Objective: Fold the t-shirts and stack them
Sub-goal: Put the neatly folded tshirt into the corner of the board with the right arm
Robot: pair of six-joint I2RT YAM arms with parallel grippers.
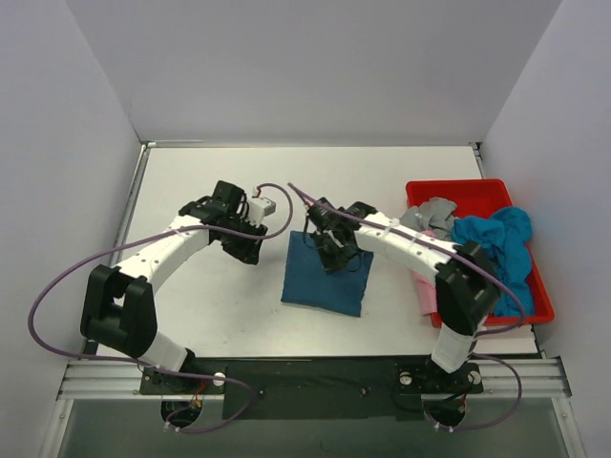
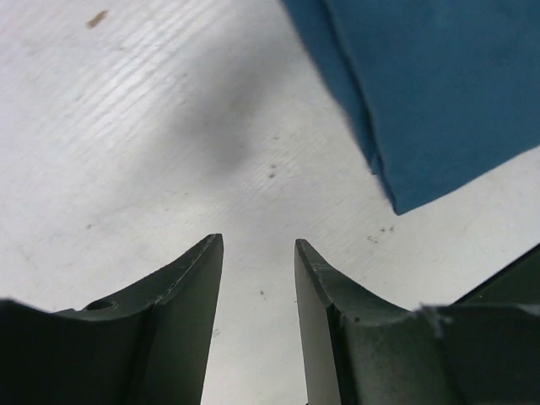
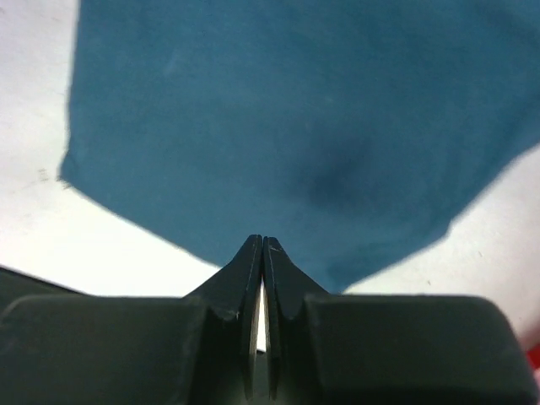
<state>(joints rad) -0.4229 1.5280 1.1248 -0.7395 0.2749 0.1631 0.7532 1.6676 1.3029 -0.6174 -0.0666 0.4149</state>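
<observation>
A dark teal-blue t-shirt (image 1: 325, 274) lies folded into a flat rectangle on the white table. It fills the upper part of the right wrist view (image 3: 295, 118) and shows at the top right of the left wrist view (image 2: 439, 93). My right gripper (image 1: 336, 250) is shut and empty, hovering over the shirt's far part (image 3: 263, 240). My left gripper (image 1: 250, 250) is open and empty over bare table, left of the shirt (image 2: 257, 245). A turquoise-blue shirt (image 1: 496, 243), a grey shirt (image 1: 431, 214) and a pink shirt (image 1: 426, 291) lie bunched at the red tray.
The red plastic tray (image 1: 477, 189) stands at the table's right side against the right wall. White walls close in the table at left, back and right. The black base rail (image 1: 315, 374) runs along the near edge.
</observation>
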